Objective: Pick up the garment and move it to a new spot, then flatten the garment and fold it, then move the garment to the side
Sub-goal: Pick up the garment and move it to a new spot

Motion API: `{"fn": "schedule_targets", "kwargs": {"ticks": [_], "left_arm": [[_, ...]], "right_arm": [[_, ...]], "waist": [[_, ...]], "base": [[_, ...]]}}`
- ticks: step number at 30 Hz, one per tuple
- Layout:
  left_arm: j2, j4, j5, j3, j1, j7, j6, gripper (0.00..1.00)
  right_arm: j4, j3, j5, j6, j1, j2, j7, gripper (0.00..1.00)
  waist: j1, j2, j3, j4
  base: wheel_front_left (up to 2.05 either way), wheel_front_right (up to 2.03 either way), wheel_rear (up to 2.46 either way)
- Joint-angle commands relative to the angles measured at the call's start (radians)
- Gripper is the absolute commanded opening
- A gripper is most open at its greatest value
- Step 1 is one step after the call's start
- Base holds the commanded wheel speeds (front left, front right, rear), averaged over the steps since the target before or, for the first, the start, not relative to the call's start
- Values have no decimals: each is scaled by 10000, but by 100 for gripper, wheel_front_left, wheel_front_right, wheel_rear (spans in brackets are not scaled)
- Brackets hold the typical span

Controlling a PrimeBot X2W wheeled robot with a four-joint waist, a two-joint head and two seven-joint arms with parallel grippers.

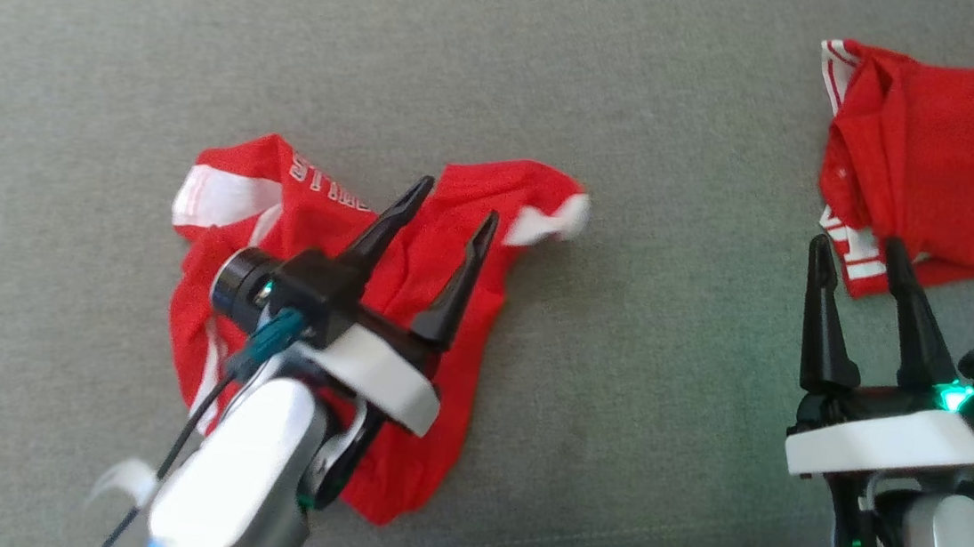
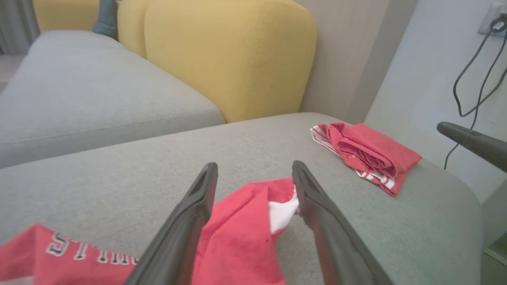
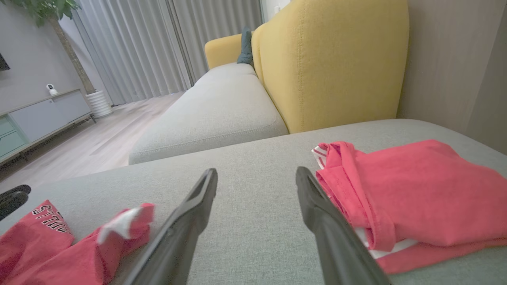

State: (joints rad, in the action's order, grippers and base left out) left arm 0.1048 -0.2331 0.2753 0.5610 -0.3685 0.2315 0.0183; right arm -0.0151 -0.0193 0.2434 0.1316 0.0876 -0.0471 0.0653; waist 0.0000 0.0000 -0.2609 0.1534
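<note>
Red crumpled garment on grey sofa cushion, white lettering blurred, partly behind left gripper, fingers apart, right gripper fingers apart, empty, overlapping folded garment corner

Left pincer and right pincer — both agape.

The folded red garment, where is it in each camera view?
Head view: folded red garment at top right, beyond the right gripper.
Left wrist view: right of centre, near the grey cushion corner.
Right wrist view: lower right, large and close.
Shared landmark: crumpled red garment with white lettering.
</note>
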Motion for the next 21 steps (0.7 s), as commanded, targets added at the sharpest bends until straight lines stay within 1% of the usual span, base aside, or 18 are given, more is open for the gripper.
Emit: {"fn": "schedule_targets", "kwargs": {"ticks": [1, 3, 4, 8, 11, 15, 21], "left_arm": [[268, 562, -57, -595, 192, 135, -255, 100], [423, 867, 12, -992, 493, 200, -579, 100], [423, 867, 12, -992, 493, 200, -579, 100], [776, 1314, 143, -1929, 1168, 270, -1266, 100], [1021, 1610, 233, -2583, 1722, 290, -1649, 100], [1237, 2066, 228, -3119, 2374, 298, -1880, 100], [1280, 2428, 147, -3240, 2922, 300, -1911, 100]], "right_arm": [[-356, -149, -100, -9, -69, -32, -72, 100], [-423, -120, -167, -9, -135, -32, -149, 100], [-423, -120, -167, -9, -135, -32, -149, 100], [-533, -28, -249, -9, -303, -32, -298, 100], [-602, 34, -288, -9, -430, -32, -399, 100], [-686, 115, -339, -9, -598, -32, -528, 100], [-845, 320, -427, -9, -778, -32, -657, 100]], "waist": [[0, 0, 235, -194], [0, 0, 387, -310], [0, 0, 387, -310], [0, 0, 676, -566], [0, 0, 867, -721], [0, 0, 1115, -862], [0, 0, 1331, -922]], "base": [[0, 0, 0], [0, 0, 0], [0, 0, 0], [0, 0, 0], [0, 0, 0], [0, 0, 0], [0, 0, 0]]}}
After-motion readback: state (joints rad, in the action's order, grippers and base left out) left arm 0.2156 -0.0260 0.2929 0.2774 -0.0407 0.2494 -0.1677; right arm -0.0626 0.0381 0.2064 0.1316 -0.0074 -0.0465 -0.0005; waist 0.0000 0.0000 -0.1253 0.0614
